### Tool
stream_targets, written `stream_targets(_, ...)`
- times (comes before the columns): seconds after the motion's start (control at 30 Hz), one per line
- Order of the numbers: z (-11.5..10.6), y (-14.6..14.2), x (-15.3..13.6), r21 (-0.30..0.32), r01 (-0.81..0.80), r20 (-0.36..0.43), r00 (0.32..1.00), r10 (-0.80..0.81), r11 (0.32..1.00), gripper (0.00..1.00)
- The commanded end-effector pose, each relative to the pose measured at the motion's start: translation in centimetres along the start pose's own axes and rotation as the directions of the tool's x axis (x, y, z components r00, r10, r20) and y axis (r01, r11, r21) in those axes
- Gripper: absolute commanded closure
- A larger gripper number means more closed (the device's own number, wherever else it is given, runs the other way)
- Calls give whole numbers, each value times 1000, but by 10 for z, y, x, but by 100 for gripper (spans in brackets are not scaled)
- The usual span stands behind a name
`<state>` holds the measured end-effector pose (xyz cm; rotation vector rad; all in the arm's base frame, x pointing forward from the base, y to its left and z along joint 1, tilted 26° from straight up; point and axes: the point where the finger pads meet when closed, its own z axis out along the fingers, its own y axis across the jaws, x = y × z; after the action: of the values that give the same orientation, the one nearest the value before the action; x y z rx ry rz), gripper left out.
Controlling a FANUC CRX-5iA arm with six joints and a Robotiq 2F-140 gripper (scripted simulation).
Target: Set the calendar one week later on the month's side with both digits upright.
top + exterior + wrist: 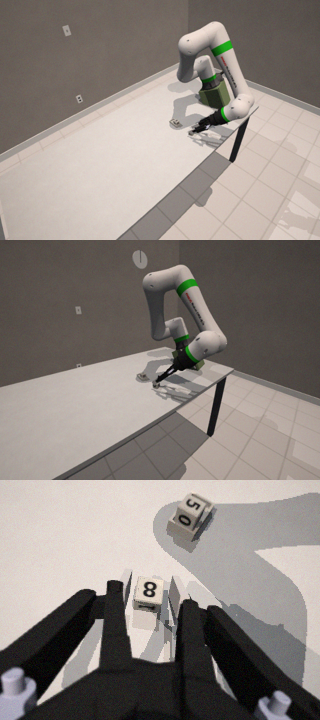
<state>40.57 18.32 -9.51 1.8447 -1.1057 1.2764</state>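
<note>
A small white cube point(149, 589) point(155, 386) lies alone on the table with an 8 on its top face. My gripper point(150, 583) point(194, 130) point(157, 381) reaches down at a slant, low over the table. Its fingers stand partly apart and the cube sits between the tips; the fingers hold nothing. Farther on stands the small beige calendar tray point(172, 123) point(139, 377) with the other cube point(190, 514) point(176, 121) point(142, 374), which shows a 5 and a 0. The month's name is not readable.
The arm's green base block point(215, 96) point(200, 365) stands at the table's far corner. The table's near edge point(219, 148) runs close beside the loose cube. A dark table leg point(239, 139) stands below that corner.
</note>
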Motion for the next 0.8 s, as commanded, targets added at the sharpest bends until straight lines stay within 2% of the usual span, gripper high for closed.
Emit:
stream_targets(0.0,5,0,-5,0,0,0,1000,0,1000,71)
stream_targets(0.77,18,0,-18,0,0,0,1000,0,1000,71)
